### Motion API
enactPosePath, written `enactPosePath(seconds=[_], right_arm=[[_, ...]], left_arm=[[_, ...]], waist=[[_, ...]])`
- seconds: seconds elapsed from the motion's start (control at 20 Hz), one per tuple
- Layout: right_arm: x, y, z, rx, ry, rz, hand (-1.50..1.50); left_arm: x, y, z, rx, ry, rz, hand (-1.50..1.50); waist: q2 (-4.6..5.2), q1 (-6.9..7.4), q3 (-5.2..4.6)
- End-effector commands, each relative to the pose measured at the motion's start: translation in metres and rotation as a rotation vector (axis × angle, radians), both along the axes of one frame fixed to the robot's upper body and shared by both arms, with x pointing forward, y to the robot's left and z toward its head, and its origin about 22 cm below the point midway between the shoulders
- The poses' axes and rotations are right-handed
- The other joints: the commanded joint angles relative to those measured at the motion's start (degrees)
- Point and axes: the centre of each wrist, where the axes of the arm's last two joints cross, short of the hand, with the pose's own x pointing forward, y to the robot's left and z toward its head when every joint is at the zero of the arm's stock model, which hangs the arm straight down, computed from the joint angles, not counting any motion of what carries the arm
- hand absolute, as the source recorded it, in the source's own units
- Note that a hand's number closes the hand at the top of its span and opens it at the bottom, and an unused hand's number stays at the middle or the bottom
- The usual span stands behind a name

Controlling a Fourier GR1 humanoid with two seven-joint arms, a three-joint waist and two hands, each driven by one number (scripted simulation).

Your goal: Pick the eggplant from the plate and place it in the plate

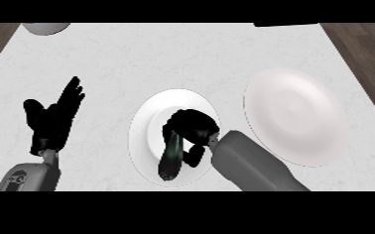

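While the right hand [192,125] curled its fingers and thumb round the dark eggplant [171,156], the eggplant lay on the nearer white plate [150,114] at mid-counter. To the right, a second white plate [296,114] stood apart. At the left edge, the left hand [53,116] rested open, fingers up.

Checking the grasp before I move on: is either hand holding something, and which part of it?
The right hand is curled round the eggplant at its upper end, over the left plate. The left hand rests open, holding nothing.
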Motion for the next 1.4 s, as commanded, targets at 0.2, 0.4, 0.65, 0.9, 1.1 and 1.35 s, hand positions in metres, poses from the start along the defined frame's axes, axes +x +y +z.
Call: enactPosePath(seconds=[0.2,0.4,0.65,0.9,1.1,1.35], right_arm=[[-0.041,-0.018,0.039,0.206,-0.384,-0.261,1.5],[-0.045,-0.044,0.081,0.327,-0.598,-0.418,1.5],[-0.083,-0.084,0.1,0.342,-0.68,-0.648,1.5],[-0.111,-0.142,0.138,0.354,-0.662,-0.781,1.5],[-0.101,-0.178,0.127,0.376,-0.646,-0.907,1.5],[-0.087,-0.238,0.129,0.346,-0.655,-0.985,1.5]], left_arm=[[-0.013,0.017,-0.004,0.002,0.01,0.044,0.0],[-0.015,0.013,-0.008,-0.001,0.009,0.048,0.0],[-0.014,0.013,-0.001,0.004,-0.025,0.034,0.0],[-0.007,-0.003,-0.002,0.002,-0.033,-0.029,0.0],[0.01,-0.014,-0.001,0.013,-0.038,-0.031,0.0],[0.007,-0.025,0.015,-0.012,-0.051,-0.07,0.0]], waist=[[0.26,-1.56,-0.12],[-0.03,-3.22,-0.15],[1.25,-1.09,-0.15],[2.34,1.82,-0.1],[2.78,3.2,-0.06],[2.72,3.8,-0.03]])
